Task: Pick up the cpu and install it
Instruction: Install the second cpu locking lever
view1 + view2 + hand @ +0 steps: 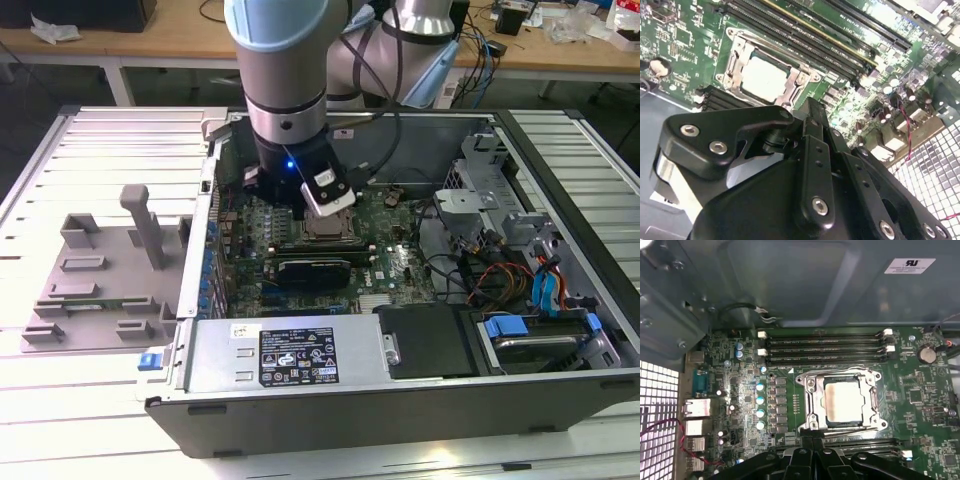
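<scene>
Now my pincer [812,442] hangs just above the green motherboard [920,410], its fingers drawn close together, holding nothing. Below it, the cpu [844,401] lies flat inside the metal socket frame [810,390]. Around me, the open computer case [400,400] rests on a ribbed white table [60,400]; wooden desks [150,45] stand behind.
</scene>
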